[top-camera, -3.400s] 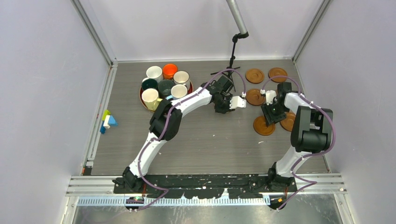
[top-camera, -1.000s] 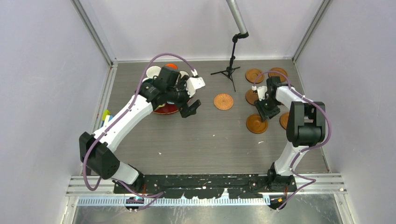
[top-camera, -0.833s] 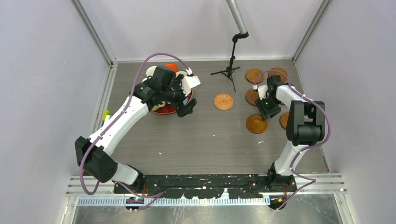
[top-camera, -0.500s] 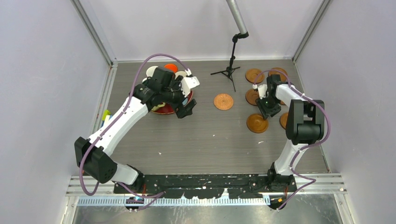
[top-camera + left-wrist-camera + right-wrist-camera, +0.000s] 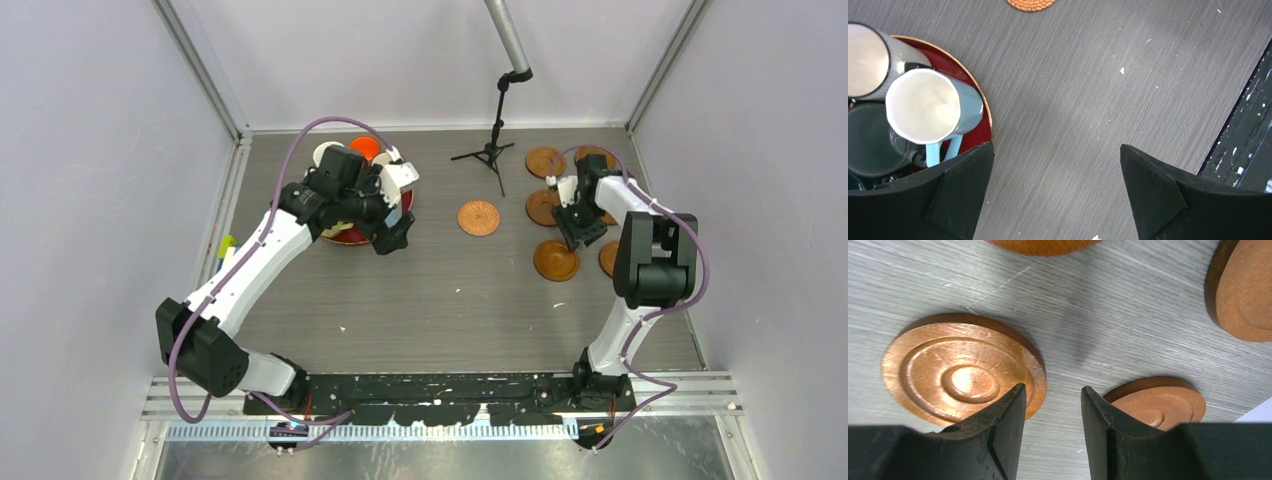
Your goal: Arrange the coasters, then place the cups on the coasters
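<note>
The right fingers [image 5: 1003,440] stand partly apart, empty, over the rim of a wooden coaster [image 5: 958,375] flat on the desk [image 5: 1128,320]; thin, stiff and light, it probably wants pinching at its edge. The left fingers [image 5: 958,195] gape wide beside the breakable light blue mug [image 5: 923,107].

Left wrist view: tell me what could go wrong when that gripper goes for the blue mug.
The blue mug sits crowded beside a grey mug and a dark mug on the red tray, so the wide-open left gripper might knock a neighbour. Its handle points at the near finger, so that may snag.
</note>
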Controlling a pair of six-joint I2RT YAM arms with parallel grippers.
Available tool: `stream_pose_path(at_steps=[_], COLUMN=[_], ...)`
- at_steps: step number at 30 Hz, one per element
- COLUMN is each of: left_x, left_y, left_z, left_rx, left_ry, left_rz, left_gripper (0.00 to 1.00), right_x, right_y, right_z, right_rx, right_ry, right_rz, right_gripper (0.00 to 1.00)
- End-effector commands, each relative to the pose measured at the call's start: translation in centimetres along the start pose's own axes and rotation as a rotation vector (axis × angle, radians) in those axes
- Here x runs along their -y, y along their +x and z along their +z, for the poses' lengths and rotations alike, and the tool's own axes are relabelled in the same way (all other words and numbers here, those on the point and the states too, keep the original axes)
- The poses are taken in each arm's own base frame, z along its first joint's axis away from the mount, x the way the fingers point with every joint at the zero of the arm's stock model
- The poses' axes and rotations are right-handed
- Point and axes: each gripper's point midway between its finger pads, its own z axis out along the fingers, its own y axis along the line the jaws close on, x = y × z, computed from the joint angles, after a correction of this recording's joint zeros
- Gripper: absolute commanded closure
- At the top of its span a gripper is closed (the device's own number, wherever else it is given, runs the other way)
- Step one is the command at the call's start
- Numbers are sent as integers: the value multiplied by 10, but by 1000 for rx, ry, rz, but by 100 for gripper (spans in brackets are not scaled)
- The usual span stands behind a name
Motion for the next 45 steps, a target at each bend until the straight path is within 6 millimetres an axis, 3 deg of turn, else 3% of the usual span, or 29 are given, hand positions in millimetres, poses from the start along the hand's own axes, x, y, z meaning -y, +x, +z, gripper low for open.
stream_pose_path(at_steps=[1, 7, 14, 17, 21, 26, 31, 35, 37, 40, 45], left_x=[-12, -52, -100, -123, -140, -128, -144, -150, -146, -145, -152], left_y=[-17, -2, 49, 74, 96, 95, 97, 87, 71, 52, 49], left_z=[-22, -50, -78, -89, -108, -103, -107, -104, -97, -83, -45], left_rx=[82, 104, 7, -19, 74, 91, 81, 148, 185, 208, 115], left_ry=[-52, -165, -302, -399, -428, -325, -397, -402, -334, -240, -230], left_rz=[-78, -256, -432, -557, -738, -696, -678, -709, -686, -629, -600], left_gripper=[0, 0, 0, 1, 1, 7, 10, 10, 17, 29, 34], right_x=[-7, -38, -118, -162, -225, -303, -355, -368, -371, -369, -360], right_y=[-41, -92, -165, -192, -218, -239, -263, -273, -272, -263, -240], right_z=[-54, -118, -168, -183, -191, -197, -208, -216, -210, -196, -184], right_rx=[189, 387, 566, 616, 664, 686, 792, 865, 835, 794, 787], right_ry=[-73, -165, -246, -292, -371, -482, -489, -268, -250, -234, -226], right_rz=[17, 35, -30, -65, -83, -29, 105, 213, 265, 286, 257], right_gripper=[49, 42, 34, 33, 33, 33, 33, 31, 30, 31, 30])
